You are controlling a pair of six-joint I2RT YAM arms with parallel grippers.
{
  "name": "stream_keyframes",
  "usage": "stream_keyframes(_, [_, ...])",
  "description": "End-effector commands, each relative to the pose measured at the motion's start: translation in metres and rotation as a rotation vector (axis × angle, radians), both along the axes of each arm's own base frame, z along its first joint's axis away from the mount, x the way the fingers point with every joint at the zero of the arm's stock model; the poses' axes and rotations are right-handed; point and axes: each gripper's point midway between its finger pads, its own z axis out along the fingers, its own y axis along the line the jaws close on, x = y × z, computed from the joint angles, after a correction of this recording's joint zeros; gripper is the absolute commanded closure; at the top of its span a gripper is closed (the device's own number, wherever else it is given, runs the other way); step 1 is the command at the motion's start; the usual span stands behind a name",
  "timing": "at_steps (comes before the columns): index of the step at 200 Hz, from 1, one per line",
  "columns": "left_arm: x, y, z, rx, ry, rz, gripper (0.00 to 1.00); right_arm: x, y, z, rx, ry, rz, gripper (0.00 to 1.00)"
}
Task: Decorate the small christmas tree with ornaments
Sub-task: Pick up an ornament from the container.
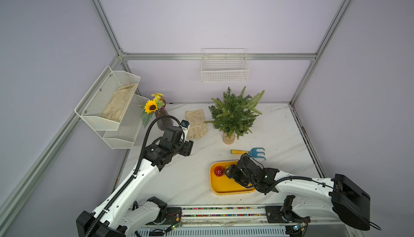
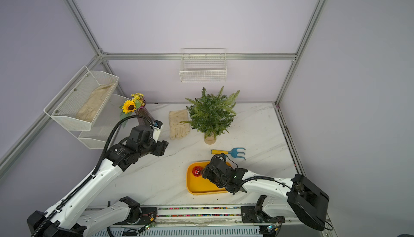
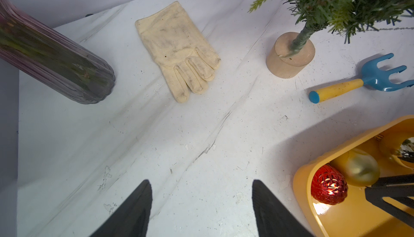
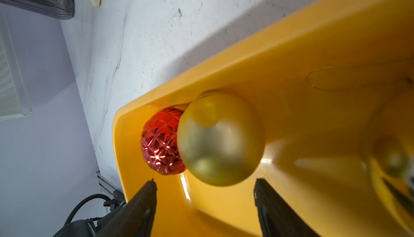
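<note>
Closest in, at the bottom edge of the right wrist view, my right gripper [image 4: 205,187] has its jaws apart with nothing between them, roughly as wide as the ball ahead. Just beyond the fingertips, in the centre of that frame, sits the matte gold bauble [image 4: 220,138], not quite touched as far as I can tell. It is round, so there is no long axis to line up with, and its loop is hidden from me. Touching it on its left, wedged into the corner of the yellow tray [image 4: 280,52], is the red faceted bauble [image 4: 160,141]. A shiny gold bauble [image 4: 392,157] blurs at the right edge.

I judge the coming move to be a short push straight forward, then a close.

Further off, at the bottom of the left wrist view, my left gripper [image 3: 200,186] hangs over bare table, jaws open and empty, well apart from the tray. The right arm is plainly nearer.

Farthest, just above the centre of a top view, the small christmas tree [image 1: 234,112] carries no bauble that I can see.
</note>
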Motion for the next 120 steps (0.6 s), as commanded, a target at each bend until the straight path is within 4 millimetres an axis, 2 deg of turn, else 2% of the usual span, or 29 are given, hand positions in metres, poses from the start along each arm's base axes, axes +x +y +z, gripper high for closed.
stream_keyframes(1, [-0.001,-0.003,-0.004,-0.010,-0.014,-0.029,0.29,0.011,0.001,-0.001,0.047,0.003,-0.074,0.28])
stream_keyframes(58, [0.000,-0.001,-0.007,0.004,-0.009,-0.024,0.30,0.027,-0.009,-0.006,0.044,-0.009,-0.124,0.29])
stream_keyframes(120, [0.001,-0.001,-0.009,0.008,-0.004,-0.022,0.30,0.026,-0.010,-0.016,0.035,0.015,-0.095,0.30])
